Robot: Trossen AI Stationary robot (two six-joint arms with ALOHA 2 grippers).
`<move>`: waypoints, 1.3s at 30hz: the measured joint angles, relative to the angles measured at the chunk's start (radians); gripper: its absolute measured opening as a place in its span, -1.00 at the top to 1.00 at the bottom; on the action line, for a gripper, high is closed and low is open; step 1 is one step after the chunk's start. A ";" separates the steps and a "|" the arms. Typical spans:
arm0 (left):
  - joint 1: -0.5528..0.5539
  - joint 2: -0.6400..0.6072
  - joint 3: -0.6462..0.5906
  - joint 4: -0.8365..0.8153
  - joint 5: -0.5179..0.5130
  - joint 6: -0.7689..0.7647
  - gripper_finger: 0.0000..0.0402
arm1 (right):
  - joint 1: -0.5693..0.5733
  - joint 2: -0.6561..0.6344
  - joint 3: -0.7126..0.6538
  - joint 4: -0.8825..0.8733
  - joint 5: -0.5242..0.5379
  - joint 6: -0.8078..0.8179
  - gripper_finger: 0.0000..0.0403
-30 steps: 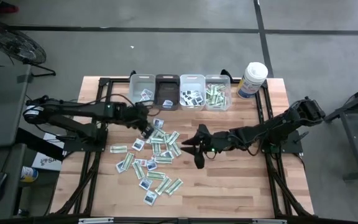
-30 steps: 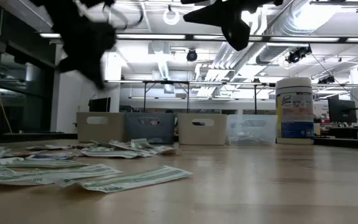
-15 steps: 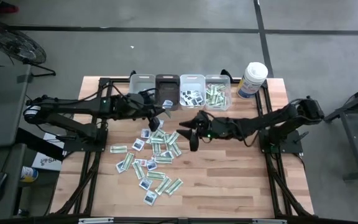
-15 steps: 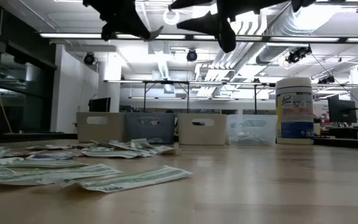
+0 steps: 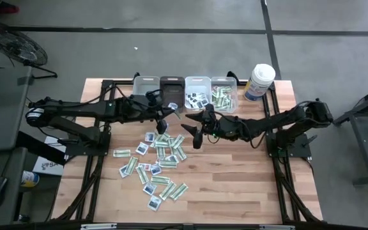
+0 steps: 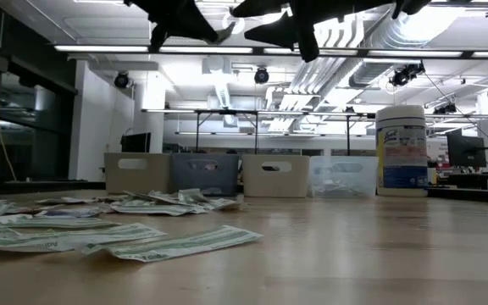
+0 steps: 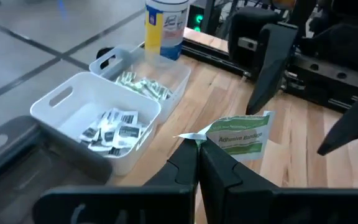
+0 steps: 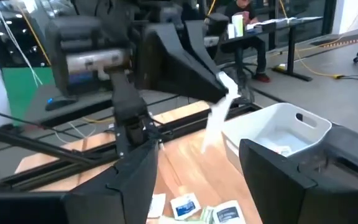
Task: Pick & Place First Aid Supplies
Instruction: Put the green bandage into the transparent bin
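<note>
Many first aid supplies, small green-and-white strips and squarish white packets, lie in a loose pile left of the table's middle. My left gripper hangs above the pile's far end, near the bins, shut on one green-and-white strip packet. My right gripper hovers just right of it, open with nothing between its fingers. It faces the left gripper and the held packet. Both grippers show at the top of the low view, left and right. My left gripper pinches the strip packet by one end corner between its two fingertips. The fingers slant slightly downward, coming from the table's left. The packet sticks out beyond the fingertips, lifted clear of the table and the pile.
Four small bins stand in a row at the far edge: a clear one, a dark one, a white one holding squarish packets and a clear one holding green strips. A white canister stands to their right. The table's right half is bare wood.
My left gripper has risen from the pile with the strip packet, moved toward the far edge and the bins, and tipped up nearer to level. My right gripper has moved toward the far edge, closer to the left gripper.
</note>
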 joint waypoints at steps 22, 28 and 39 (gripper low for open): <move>0.000 0.041 -0.002 0.108 0.031 0.086 1.00 | -0.046 0.006 0.000 0.005 -0.010 0.010 0.09; 0.000 0.041 -0.002 0.110 0.035 0.086 1.00 | -0.046 0.006 0.000 -0.003 -0.010 0.009 0.45; 0.000 0.041 -0.002 0.109 0.080 0.162 0.99 | -0.047 0.006 0.000 -0.003 -0.053 0.008 0.97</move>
